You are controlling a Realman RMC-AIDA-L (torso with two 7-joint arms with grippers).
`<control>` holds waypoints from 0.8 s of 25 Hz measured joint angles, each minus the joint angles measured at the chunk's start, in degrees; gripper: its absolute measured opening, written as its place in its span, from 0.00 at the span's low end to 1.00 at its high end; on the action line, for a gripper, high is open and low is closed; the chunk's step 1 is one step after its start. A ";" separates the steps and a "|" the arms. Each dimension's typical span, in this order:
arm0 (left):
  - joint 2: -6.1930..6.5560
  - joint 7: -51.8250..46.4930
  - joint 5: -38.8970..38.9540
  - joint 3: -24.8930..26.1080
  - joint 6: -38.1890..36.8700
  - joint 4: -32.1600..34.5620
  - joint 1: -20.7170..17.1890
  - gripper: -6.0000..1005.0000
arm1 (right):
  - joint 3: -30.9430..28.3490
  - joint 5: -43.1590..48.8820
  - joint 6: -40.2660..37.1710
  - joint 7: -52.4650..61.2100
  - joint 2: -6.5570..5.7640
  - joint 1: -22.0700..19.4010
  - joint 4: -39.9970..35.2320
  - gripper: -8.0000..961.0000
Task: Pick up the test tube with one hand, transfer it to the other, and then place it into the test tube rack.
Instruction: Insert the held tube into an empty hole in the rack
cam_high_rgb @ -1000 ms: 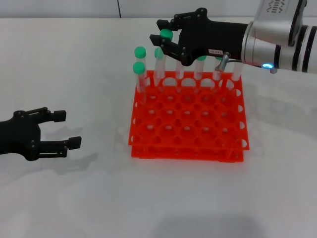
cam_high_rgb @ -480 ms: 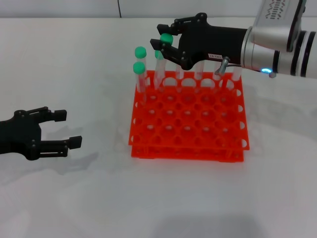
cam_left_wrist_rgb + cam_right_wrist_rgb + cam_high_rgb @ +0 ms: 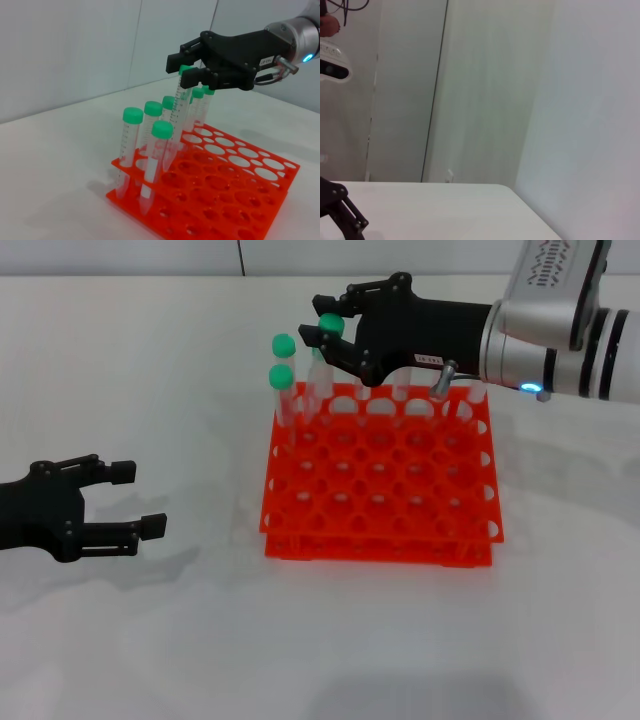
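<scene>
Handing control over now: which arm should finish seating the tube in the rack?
Right. Its tool is shut on the test tube, which is just above the rack, not yet in a hole. The left tool is held open above the table, well off.

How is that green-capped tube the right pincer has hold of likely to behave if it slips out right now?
The test tube looks like rigid clear plastic, so it would probably bounce rather than shatter. Its round body would likely drop or tip onto the rack. The right pincer grips it just under the cap, so it may swing or tilt; its lower end hangs just above the test tube rack.
</scene>
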State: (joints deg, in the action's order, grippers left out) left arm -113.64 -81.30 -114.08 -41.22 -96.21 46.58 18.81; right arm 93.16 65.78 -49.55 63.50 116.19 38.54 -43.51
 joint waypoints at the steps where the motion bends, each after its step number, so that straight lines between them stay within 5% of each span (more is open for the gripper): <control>1: 0.00 0.00 0.00 0.00 0.02 0.00 0.00 0.88 | 0.17 -0.01 0.00 -0.01 0.00 0.01 0.00 0.30; 20: -0.09 0.00 0.00 0.19 0.04 0.00 -0.09 0.88 | 1.13 -0.10 -0.57 0.33 -0.01 -0.43 -2.00 0.30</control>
State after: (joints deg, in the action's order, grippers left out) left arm -113.73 -81.30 -114.08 -41.03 -96.17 46.58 18.72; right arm 94.30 65.69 -50.11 63.83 116.18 38.10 -45.51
